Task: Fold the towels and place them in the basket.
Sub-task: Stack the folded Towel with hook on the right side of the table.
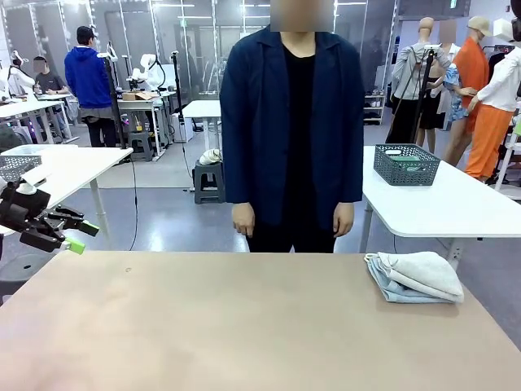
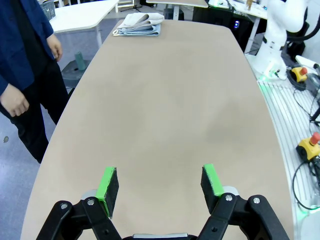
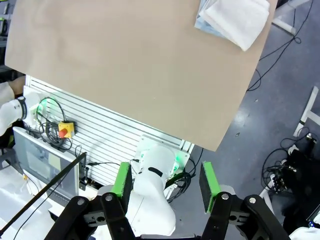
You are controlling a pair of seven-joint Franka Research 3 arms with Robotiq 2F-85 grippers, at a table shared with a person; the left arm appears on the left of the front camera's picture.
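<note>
Two towels lie stacked at the table's far right: a cream-white one (image 1: 423, 271) on top of a pale blue-grey one (image 1: 392, 291), both loosely folded. The stack also lies far ahead in the left wrist view (image 2: 140, 24) and at the top of the right wrist view (image 3: 235, 20). The dark charcoal mesh basket (image 1: 406, 164) stands on a white table behind the person, at the right. My left gripper (image 1: 81, 236) hovers beyond the table's left edge, open and empty (image 2: 160, 185). Open and empty too, my right gripper (image 3: 165, 180) looks down from high up just beyond the table's near right corner.
A person in a dark jacket (image 1: 293, 122) stands at the far edge, hands hanging (image 1: 242, 220). The tan table (image 1: 244, 326) is bare apart from the towels. A paler grey mesh basket (image 1: 16, 167) sits on a white table at left. My right arm's base (image 3: 155, 195) is below.
</note>
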